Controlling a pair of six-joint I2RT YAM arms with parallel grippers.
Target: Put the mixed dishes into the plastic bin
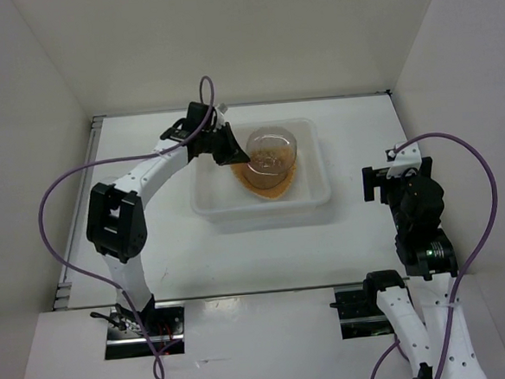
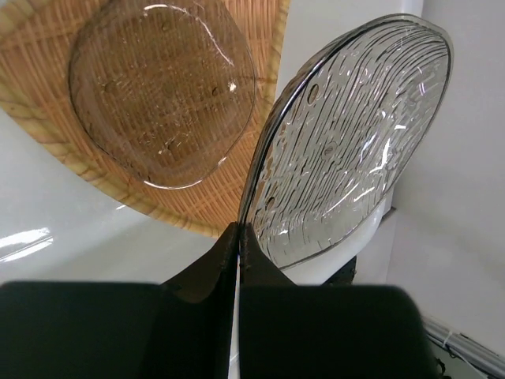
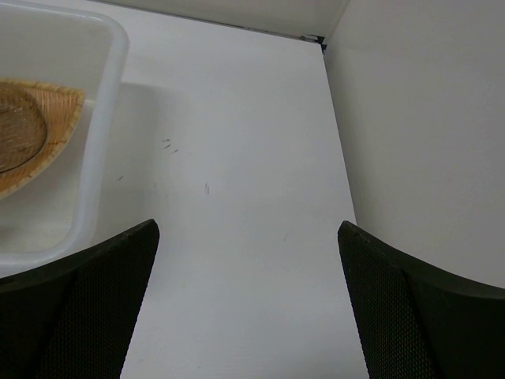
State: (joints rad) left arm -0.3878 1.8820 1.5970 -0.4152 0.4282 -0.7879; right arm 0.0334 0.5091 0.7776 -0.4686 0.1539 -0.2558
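A: Held saucer [image 2: 355, 142]: grey, ribbed, translucent. It stands on edge and tilted, its lower rim pinched in the left tool [image 2: 237, 237], jaws pressed together on it. The top view puts it over the inside of the plastic bin [image 1: 323, 204].

B: Below it?

A: Tan woven plate [image 2: 201, 209] flat on the bin floor, with the second saucer [image 2: 162, 95] lying on it. Both sit ahead of and under the tool, left of the held saucer in the wrist view (no contact between the two saucers that I can see).

B: So the move turns on that?

A: My reading is yes. The held saucer's face wants tipping toward the plate before release, or it may land on its rim and roll. The left arm is the one in place.

B: Right tool [image 3: 246, 229]?

A: Jaws wide apart with nothing in them, over the tabletop [image 3: 237, 118] beside the bin's right wall. No cups seen in any view.
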